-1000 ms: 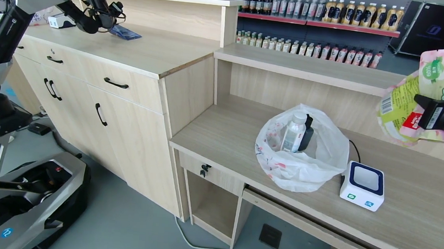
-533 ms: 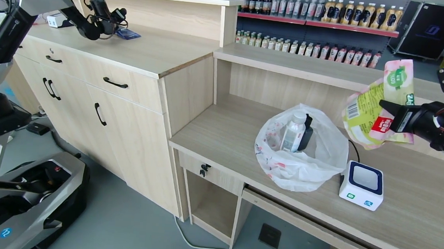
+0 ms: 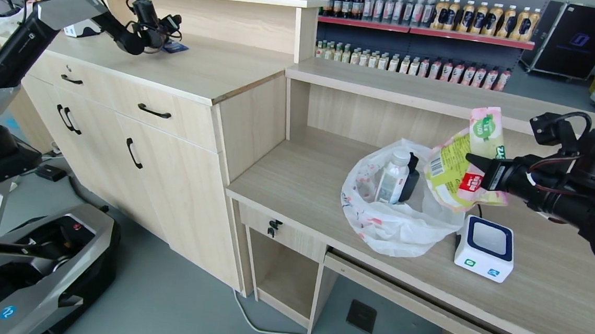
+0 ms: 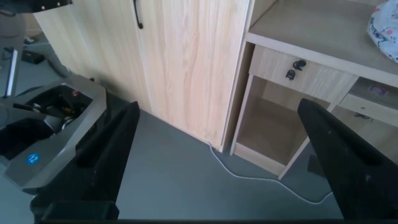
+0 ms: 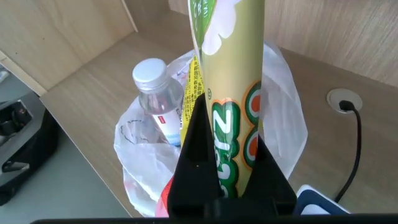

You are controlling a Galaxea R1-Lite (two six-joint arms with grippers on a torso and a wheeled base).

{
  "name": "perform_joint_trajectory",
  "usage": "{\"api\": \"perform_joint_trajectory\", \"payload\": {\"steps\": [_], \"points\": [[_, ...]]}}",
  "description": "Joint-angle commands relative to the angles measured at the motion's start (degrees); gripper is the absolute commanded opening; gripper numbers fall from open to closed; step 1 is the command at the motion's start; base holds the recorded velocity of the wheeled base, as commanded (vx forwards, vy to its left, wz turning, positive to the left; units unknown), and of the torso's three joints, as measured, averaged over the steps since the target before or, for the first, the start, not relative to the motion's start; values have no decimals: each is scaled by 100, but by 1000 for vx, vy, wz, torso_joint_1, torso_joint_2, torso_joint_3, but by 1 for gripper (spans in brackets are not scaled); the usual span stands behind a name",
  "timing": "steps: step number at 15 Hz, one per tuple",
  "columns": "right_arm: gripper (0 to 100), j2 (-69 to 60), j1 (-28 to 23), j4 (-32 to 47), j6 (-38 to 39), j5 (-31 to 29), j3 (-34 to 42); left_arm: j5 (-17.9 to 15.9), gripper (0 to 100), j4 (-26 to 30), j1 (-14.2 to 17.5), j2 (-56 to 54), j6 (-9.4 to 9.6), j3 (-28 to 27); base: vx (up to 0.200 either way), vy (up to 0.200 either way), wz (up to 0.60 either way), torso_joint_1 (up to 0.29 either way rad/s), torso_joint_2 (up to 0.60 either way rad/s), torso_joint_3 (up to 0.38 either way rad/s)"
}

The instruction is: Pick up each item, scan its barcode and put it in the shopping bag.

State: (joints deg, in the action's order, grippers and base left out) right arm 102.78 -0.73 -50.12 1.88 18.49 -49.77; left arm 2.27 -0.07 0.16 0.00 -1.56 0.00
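Right pincer (image 3: 474,165) clamps a green-and-pink foil snack pouch (image 3: 446,173) above the white plastic shopping bag (image 3: 387,231) — white-capped plastic bottle (image 3: 393,180) already inside, pouch's drop likely remaining; left pincer (image 4: 214,124) spread wide, empty.

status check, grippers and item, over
Right gripper shut on snack pouch, above the shopping bag. Left gripper open, over the floor. White bottle stands in the bag; mouth open.

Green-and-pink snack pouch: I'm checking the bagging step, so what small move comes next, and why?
Probably lower the green-and-pink snack pouch into the white plastic shopping bag: the right tool, shut on it, holds it over the bag's open mouth, with the white-capped clear bottle already inside.
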Motion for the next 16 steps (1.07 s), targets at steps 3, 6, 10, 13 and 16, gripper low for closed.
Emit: {"api": "perform_joint_trajectory", "payload": {"steps": [3,6,10,13,16], "points": [[0,374,73,-139,-3,14,-24,2,100,-1,2,0,-2,0,0,0,0,0,0,0],[0,691,73,-403,-3,14,-59,2,100,-1,2,0,-2,0,0,0,0,0,0,0],[0,1113,179,-534,-3,84,-296,2,100,-1,2,0,-2,0,0,0,0,0,0,0],[0,1359,310,-684,6,93,-551,2,100,-1,2,0,-2,0,0,0,0,0,0,0],[0,1552,398,-684,-3,102,-815,2,100,-1,2,0,-2,0,0,0,0,0,0,0]]}}
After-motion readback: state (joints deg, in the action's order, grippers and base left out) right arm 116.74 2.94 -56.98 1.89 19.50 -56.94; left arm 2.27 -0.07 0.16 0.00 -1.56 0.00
